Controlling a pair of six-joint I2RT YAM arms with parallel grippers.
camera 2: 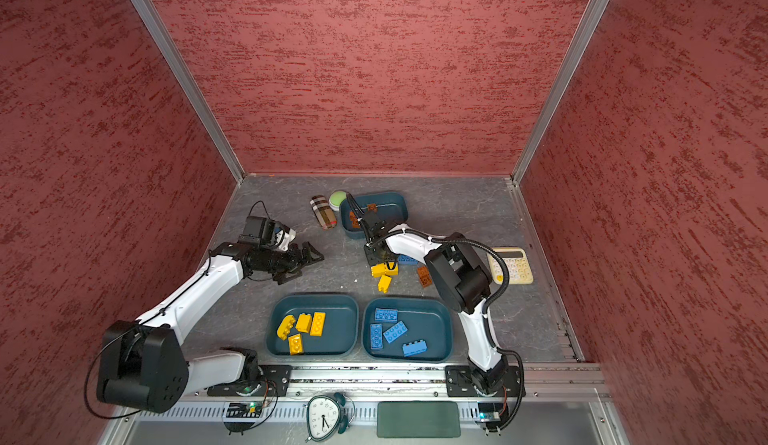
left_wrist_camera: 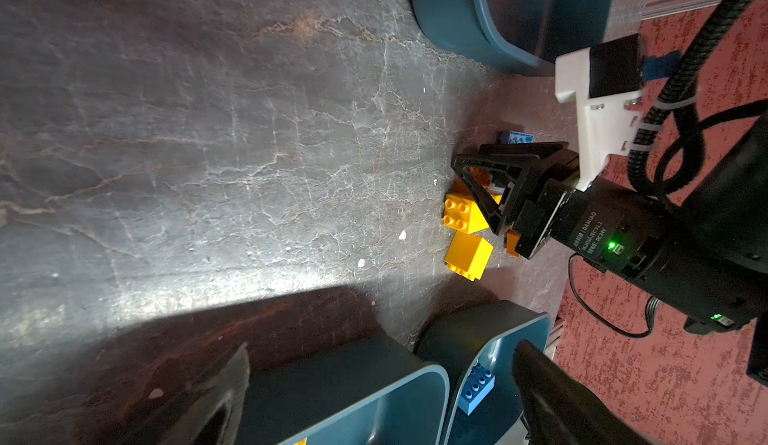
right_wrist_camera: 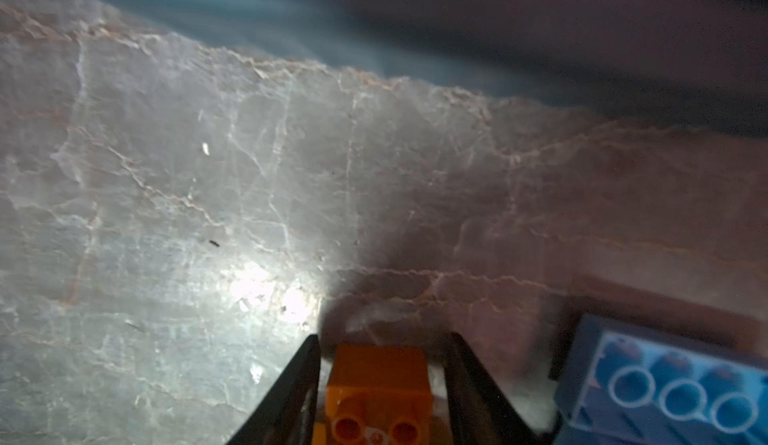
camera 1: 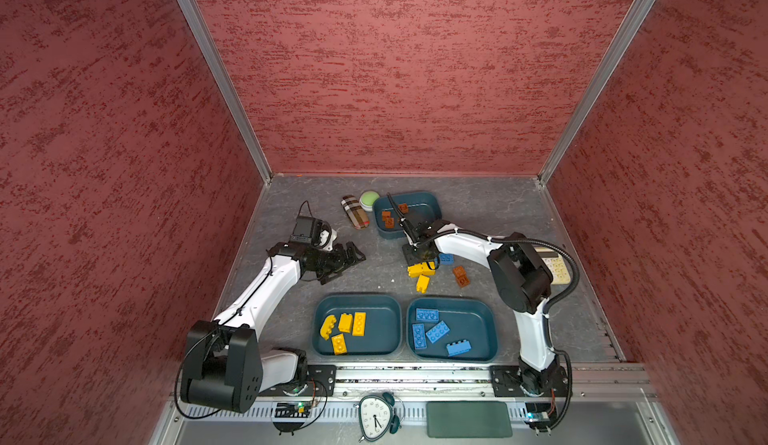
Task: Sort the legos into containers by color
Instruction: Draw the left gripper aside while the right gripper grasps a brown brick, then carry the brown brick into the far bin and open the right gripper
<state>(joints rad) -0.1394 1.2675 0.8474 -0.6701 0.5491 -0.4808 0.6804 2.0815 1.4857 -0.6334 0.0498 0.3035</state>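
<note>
My right gripper (camera 1: 415, 256) (right_wrist_camera: 382, 339) is down on the table, open, its jaws straddling a brown lego (right_wrist_camera: 378, 376) with a slim gap on each side. Beside it lie two yellow legos (camera 1: 420, 274), a blue lego (camera 1: 446, 259) (right_wrist_camera: 673, 384) and two more brown legos (camera 1: 460, 276). The near left container (camera 1: 357, 297) holds several yellow legos (camera 1: 345, 326). In the near right container (camera 1: 453, 299) are several blue legos (camera 1: 432, 330). Brown legos (camera 1: 388, 218) sit in the back container (camera 1: 432, 202). My left gripper (camera 1: 345, 268) (left_wrist_camera: 382, 380) hovers open and empty left of the pile.
A plaid case (camera 1: 355, 211) and a green-topped puck (camera 1: 369, 200) lie left of the back container. A calculator (camera 1: 555, 270) sits behind my right arm. An alarm clock (camera 1: 376, 416) and a dark green pad (camera 1: 468, 419) rest on the front ledge. Red walls enclose three sides.
</note>
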